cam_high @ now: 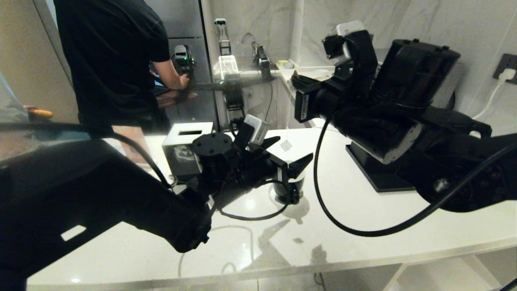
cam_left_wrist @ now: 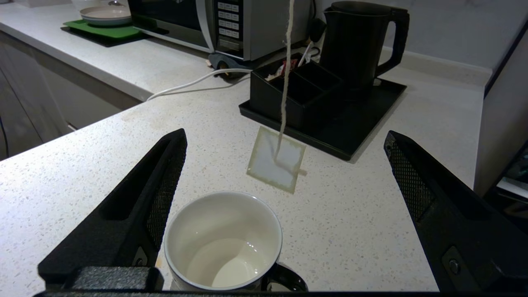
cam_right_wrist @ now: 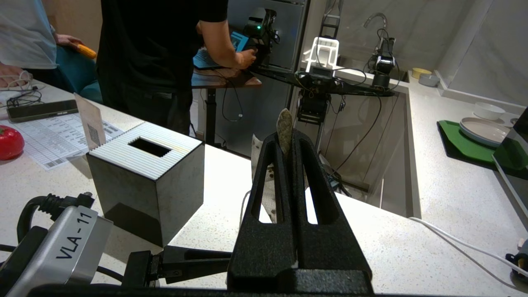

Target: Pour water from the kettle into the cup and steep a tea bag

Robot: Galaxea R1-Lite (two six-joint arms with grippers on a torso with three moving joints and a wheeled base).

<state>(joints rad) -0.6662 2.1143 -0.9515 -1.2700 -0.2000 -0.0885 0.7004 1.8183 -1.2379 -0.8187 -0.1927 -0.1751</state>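
Wide-spread black fingers [cam_left_wrist: 136,214] of the left tool [cam_left_wrist: 284,214] frame the cup [cam_left_wrist: 225,241], which stands on the table [cam_left_wrist: 123,136] right by one finger, its white inside holding what looks like a little water (hard to be sure, clear on white). Between the left tool's open tips the tea bag [cam_left_wrist: 277,165] hangs on its string [cam_left_wrist: 285,74], past the cup's far rim and not yet over the mouth. High above, the right tool [cam_right_wrist: 285,140] is clenched on the string's paper tag.

To do this step well, the right tool should hold the bag still between the left tool's tips so the pouch does not swing and catch the rim. I judge the open left tool is about to close on the hanging tea bag. Farther off, behind an organizer box [cam_left_wrist: 295,88], the kettle [cam_left_wrist: 359,45] stands on its tray [cam_left_wrist: 350,123].
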